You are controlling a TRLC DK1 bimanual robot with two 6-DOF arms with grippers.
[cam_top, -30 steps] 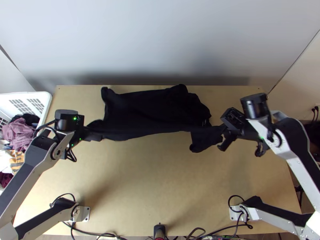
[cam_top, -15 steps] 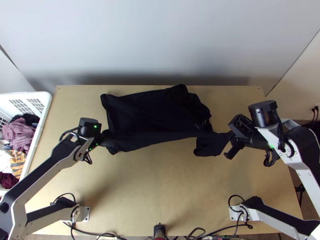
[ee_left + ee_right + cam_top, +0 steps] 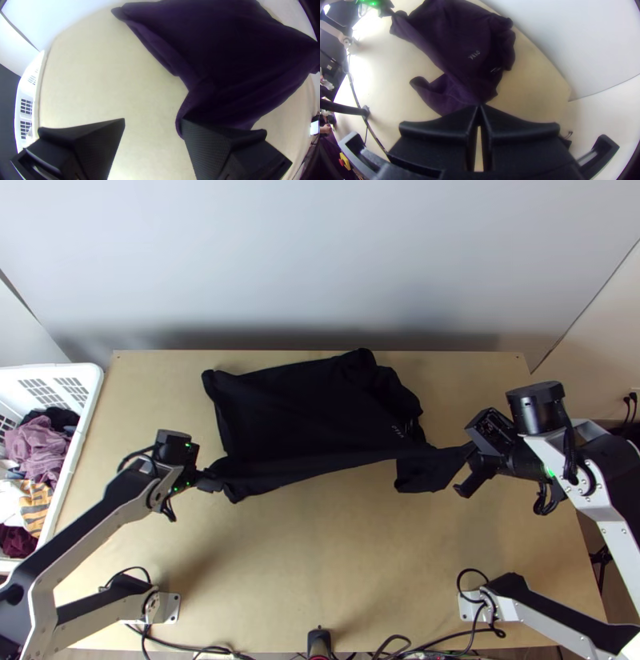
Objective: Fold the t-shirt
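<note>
A dark t-shirt [image 3: 304, 412] lies partly bunched on the table, its near edge stretched between the arms in the top view. My left gripper [image 3: 210, 480] is at its near left corner; in the left wrist view the left gripper [image 3: 153, 128] stands open, one finger against the cloth's edge. On the other side, my right gripper [image 3: 470, 462] is at the end of the sleeve-like flap. In the right wrist view, that right gripper [image 3: 479, 108] is shut on the t-shirt [image 3: 460, 56], whose cloth runs into the fingertips.
A white basket [image 3: 90, 390] with mixed clothes stands beyond the table's left edge. Pale walls rise behind the table and at the right. Cables and a small black object [image 3: 319, 642] lie along the near edge of the wooden table [image 3: 320, 564].
Both grippers have come nearer to the table's near edge, the left one also rightward at first, the right one slightly rightward. The shirt's near edge has moved nearer. My left gripper has opened.
</note>
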